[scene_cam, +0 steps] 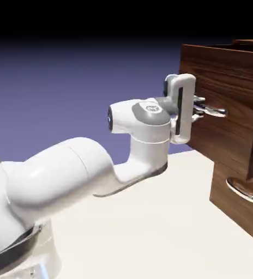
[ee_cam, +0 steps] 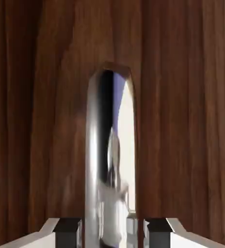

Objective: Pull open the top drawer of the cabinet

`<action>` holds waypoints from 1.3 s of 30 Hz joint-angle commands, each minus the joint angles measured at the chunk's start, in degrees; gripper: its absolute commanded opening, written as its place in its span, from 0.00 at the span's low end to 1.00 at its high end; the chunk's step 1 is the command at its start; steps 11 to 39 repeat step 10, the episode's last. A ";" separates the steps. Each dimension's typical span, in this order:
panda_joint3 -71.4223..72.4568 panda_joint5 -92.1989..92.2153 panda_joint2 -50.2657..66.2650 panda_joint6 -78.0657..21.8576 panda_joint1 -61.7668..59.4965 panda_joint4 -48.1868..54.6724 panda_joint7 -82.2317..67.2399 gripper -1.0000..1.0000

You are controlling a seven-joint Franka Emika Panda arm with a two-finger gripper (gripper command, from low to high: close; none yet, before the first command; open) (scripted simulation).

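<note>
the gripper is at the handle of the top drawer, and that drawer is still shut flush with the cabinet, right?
Not quite: the top drawer stands out from the cabinet, as the exterior view shows. The gripper is indeed at its handle.

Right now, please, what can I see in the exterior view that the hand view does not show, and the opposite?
Only the exterior view shows the robot arm, the lower drawer's curved handle and the pulled-out top drawer's upper edge. Only the hand view shows the top drawer's handle from straight in front, large, with bright and dark reflections. Both show that chrome handle, the dark wood front and the pincer at the handle.
</note>
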 commanded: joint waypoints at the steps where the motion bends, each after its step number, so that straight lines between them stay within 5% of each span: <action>1: 0.84 0.86 0.53 0.58 -2.08 -1.47 -0.34 0.00; 6: 4.58 5.34 3.07 4.26 -12.06 -7.77 -2.32 0.00; 7: 4.58 5.34 3.07 4.26 -12.06 -7.77 -2.32 1.00; 39: 5.86 7.54 3.95 6.42 -16.22 -9.83 -3.47 1.00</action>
